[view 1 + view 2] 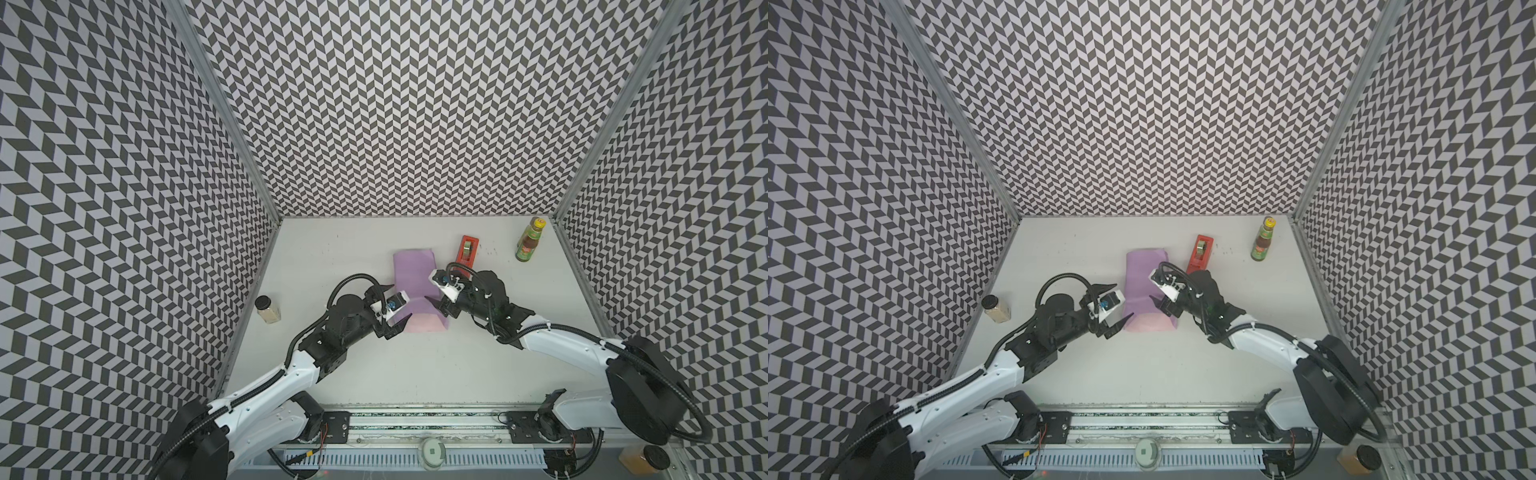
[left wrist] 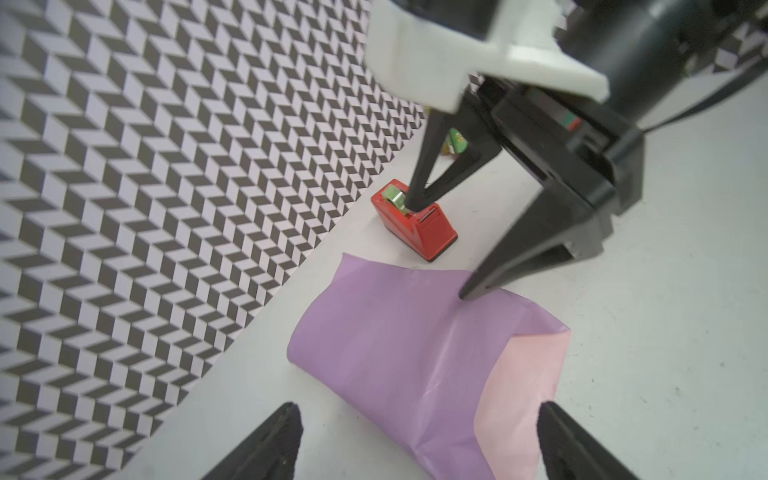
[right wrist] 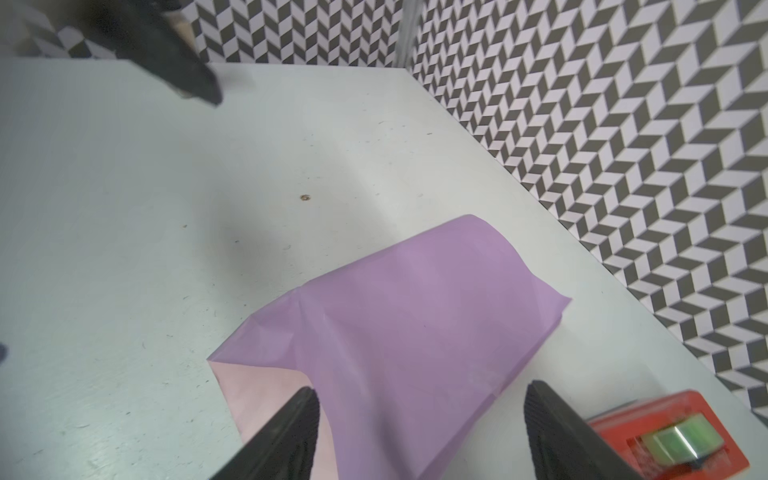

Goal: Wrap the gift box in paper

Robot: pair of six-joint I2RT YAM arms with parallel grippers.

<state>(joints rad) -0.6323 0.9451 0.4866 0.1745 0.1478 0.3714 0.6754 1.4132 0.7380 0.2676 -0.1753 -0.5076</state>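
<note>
The sauce bottle [image 1: 528, 241] in the far right corner holds dark brown sauce. The jar [image 1: 268, 309] at the left wall is full of something pale tan. The red tape dispenser [image 3: 669, 440] carries a greenish roll.

The paper [image 1: 415, 274] lies mid-counter [image 1: 415, 374], folded lilac side up, with a pink strip showing at its near end. The gift box is hidden from me.

My left gripper [image 2: 417, 411] is spread wide at the paper's left edge. My right gripper [image 3: 422, 395] is spread too, above the paper's right side and holding nothing.

Only the top views show the jar and the whole bottle. My left wrist view alone shows my right gripper's fingers [image 2: 498, 266] side-on, one tip well above the lilac sheet.
</note>
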